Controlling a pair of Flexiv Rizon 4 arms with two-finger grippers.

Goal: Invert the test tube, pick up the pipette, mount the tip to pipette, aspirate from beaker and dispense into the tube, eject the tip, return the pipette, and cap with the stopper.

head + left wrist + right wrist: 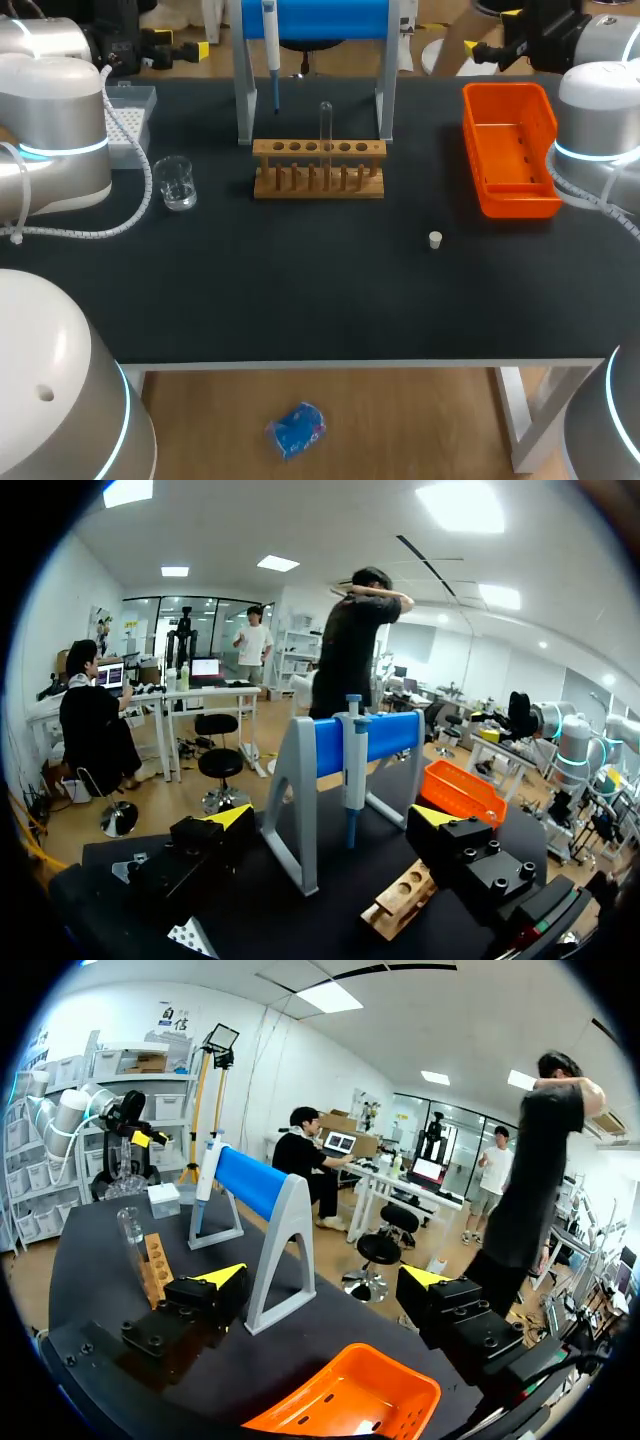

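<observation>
The test tube [325,125] stands upright in the rack [318,168]; the left gripper [332,816] and right gripper [325,1277], both spread wide and empty, flank the rack about equally.

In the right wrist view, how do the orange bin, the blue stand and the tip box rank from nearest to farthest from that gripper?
1. Orange bin, close beneath the right gripper.
2. Blue stand, ahead of it.
3. Tip box, beyond the stand, at the far end.

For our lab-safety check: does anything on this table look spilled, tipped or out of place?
Nothing looks spilled or tipped. The white stopper sits loose on the table, apart from the rack and test tube.
</observation>
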